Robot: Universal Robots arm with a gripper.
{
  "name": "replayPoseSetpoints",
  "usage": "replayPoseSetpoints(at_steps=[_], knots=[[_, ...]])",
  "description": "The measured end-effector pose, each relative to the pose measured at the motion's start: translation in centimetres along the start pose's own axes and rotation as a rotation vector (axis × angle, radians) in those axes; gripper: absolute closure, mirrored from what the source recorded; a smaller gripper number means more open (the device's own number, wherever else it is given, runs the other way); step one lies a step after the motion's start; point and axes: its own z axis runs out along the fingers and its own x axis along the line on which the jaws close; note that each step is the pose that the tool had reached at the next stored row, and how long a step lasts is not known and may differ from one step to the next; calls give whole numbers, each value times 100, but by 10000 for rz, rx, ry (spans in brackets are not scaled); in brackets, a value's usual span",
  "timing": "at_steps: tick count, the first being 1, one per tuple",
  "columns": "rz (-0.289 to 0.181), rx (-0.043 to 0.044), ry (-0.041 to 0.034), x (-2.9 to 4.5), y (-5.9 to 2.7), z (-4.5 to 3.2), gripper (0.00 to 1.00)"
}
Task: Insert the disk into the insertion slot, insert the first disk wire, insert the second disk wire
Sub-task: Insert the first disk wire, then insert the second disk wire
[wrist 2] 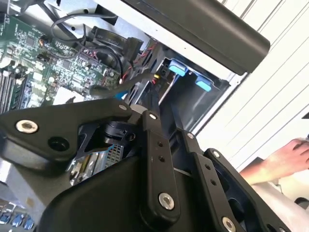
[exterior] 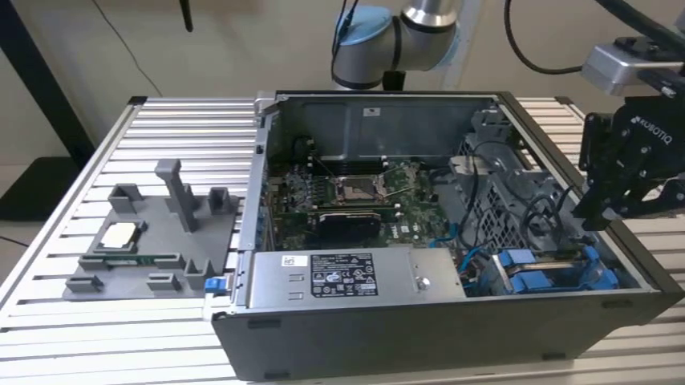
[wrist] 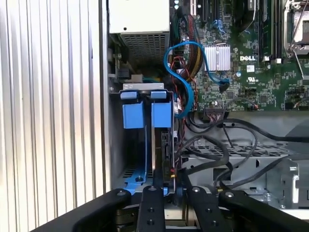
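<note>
Hanging over the wall of the open computer case on the exterior view's right, the black gripper points into the case's near corner on that side. The pincer is slightly apart. The disk, in its bright blue caddy, stands in that corner below the gripper, beside the grey power-supply box with the white sticker. In the first wrist view the disk is seen edge-on inside the insertion slot, its blue handle at the far end and a second blue handle just beside it. The gripper sits close over the disk's near end; contact cannot be made out. A blue data cable loops from the motherboard toward the slot, with black cables near it; whether any is plugged into the disk cannot be told. A grey fixture tray lies on the slatted table beside the case, on the exterior view's left. In the second wrist view a person's hand shows outside the case.
</note>
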Motion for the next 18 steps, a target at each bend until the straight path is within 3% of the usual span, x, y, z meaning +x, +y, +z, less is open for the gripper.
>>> replayPoseSetpoints(at_steps=[2, 8, 18], knots=[[0, -2, 2, 1, 2, -46, 74], [-2, -2, 1, 1, -3, -53, 74], [-8, -15, 2, -19, -166, -60, 74]])
